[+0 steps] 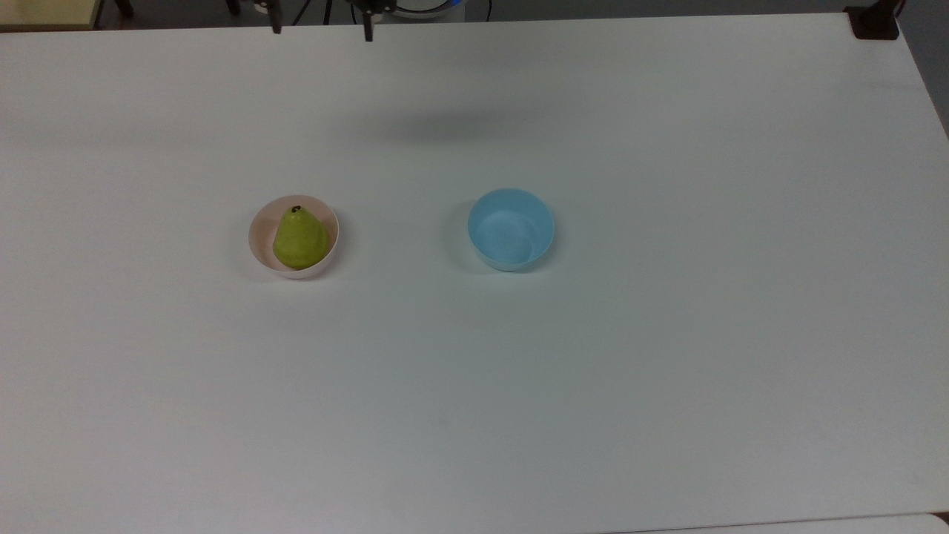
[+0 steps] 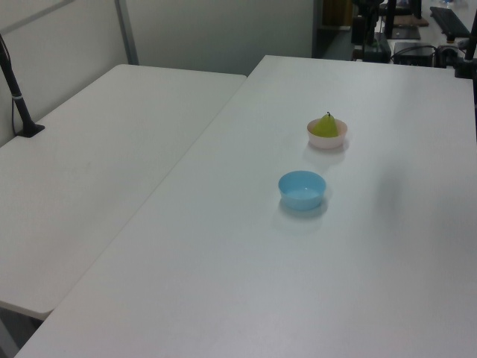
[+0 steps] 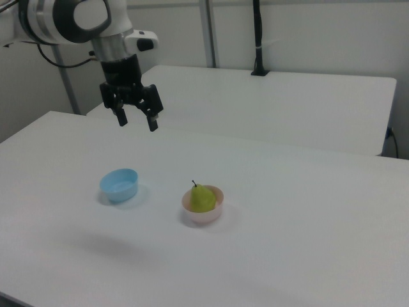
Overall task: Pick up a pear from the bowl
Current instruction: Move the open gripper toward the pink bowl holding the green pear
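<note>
Gripper (image 3: 137, 120) hangs high with fingers spread wide and empty, well apart from the pear (image 3: 202, 198) standing upright in the pink bowl (image 3: 203, 214), whose light rim could tip if clipped.

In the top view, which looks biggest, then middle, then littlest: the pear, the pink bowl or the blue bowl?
1. Pink bowl and blue bowl: they look about the same size, too close to rank.
2. Pear: smallest, it fits inside the pink bowl.
</note>
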### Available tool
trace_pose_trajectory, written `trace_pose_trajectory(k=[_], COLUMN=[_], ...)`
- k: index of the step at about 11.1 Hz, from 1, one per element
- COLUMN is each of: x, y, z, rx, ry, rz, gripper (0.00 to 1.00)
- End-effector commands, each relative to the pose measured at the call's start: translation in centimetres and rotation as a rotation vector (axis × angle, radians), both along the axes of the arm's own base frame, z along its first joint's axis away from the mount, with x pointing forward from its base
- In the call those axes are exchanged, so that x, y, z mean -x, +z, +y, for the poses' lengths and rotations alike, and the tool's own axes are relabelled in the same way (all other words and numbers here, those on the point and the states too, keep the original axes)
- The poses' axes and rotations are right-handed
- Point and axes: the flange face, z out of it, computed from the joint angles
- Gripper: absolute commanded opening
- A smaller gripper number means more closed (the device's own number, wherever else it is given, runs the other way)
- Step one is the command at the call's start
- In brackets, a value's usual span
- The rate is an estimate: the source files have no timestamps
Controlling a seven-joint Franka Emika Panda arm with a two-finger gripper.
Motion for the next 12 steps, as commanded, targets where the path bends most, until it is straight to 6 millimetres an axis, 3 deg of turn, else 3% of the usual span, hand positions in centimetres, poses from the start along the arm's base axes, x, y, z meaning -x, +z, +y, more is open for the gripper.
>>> trace_pose_trajectory(k=[1, 4, 6, 8, 12], x=[-1.1, -2.3, -3.4, -3.9, -5.9], y=[-0.8, -3.0, -5.0, -6.2, -10.5], z=[-3.6, -8.1, -10.0, -11.5, -14.1], rx=[-0.003, -0.007, -0.007, -0.009, -0.009], ry=[0.014, 0.024, 0.027, 0.056, 0.064], rz=[-0.034, -0.051, -0.060, -0.068, -0.084], gripper=[1.00, 1.00, 1.00, 1.00, 1.00])
